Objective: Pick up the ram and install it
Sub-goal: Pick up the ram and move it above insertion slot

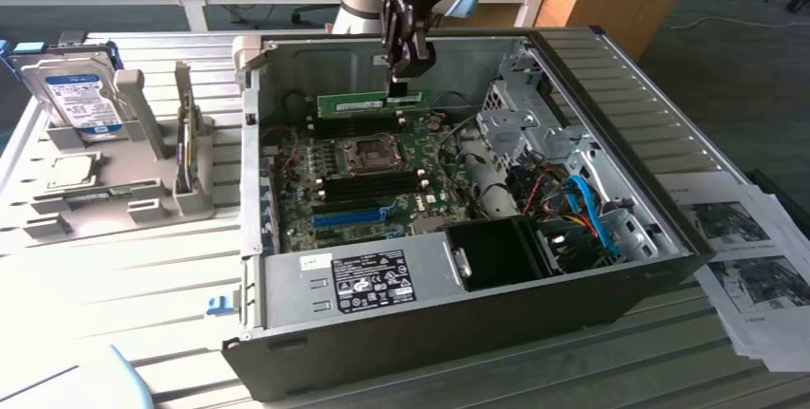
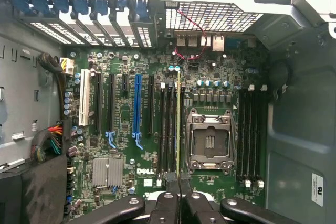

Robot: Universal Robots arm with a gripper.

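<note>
The ram (image 1: 374, 102) is a thin green stick, held level inside the open computer case (image 1: 608, 96). My gripper (image 1: 405, 84) comes down from above and is shut on the stick's right end in the exterior view. In the wrist view the ram (image 2: 179, 124) shows edge-on as a thin line running out from my gripper (image 2: 179, 184). It lies along the black memory slots (image 2: 167, 129) beside the CPU socket (image 2: 208, 140). I cannot tell whether it touches a slot.
The motherboard (image 1: 379, 181) has a bright-blue slot (image 1: 348, 216) and another bank of black slots (image 2: 249, 129). Cables and a drive cage (image 1: 532, 115) crowd the case's right side. A silver hard drive (image 1: 79, 96) stands in a grey holder (image 1: 139, 195) at the exterior view's left. Papers (image 1: 746, 267) lie at its right.
</note>
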